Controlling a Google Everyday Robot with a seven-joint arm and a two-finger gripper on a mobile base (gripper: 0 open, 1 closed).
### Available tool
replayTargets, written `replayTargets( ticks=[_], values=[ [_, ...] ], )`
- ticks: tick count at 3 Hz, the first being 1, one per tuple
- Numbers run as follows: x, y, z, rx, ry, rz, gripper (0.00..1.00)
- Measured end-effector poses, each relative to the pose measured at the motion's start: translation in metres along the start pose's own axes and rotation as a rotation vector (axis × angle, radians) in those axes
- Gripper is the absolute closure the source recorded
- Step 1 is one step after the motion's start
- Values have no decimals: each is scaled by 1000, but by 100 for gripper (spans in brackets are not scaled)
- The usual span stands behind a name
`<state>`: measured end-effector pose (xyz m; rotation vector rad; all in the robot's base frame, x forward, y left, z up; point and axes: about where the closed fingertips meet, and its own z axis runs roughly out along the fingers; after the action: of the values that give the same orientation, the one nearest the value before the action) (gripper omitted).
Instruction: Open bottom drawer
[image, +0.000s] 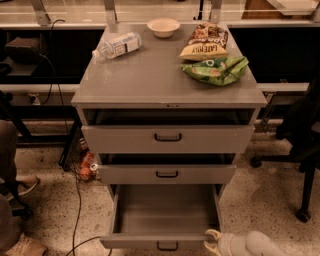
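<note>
The bottom drawer stands pulled out and its well is open from above, though the middle drawer overhangs its rear at 12 o'clock. The gripper sits at the drawer's front right corner, about 5 o'clock, possibly touching the panel. A chair base crowds 3 o'clock, and a cable trails at 9.
</note>
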<state>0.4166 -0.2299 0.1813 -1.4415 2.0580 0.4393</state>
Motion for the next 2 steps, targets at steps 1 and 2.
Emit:
replayTargets(
  ticks=[1, 2],
  values=[
    [0, 1, -2, 4, -4, 7, 83],
    [-2, 1, -3, 3, -4, 6, 59]
  ],
)
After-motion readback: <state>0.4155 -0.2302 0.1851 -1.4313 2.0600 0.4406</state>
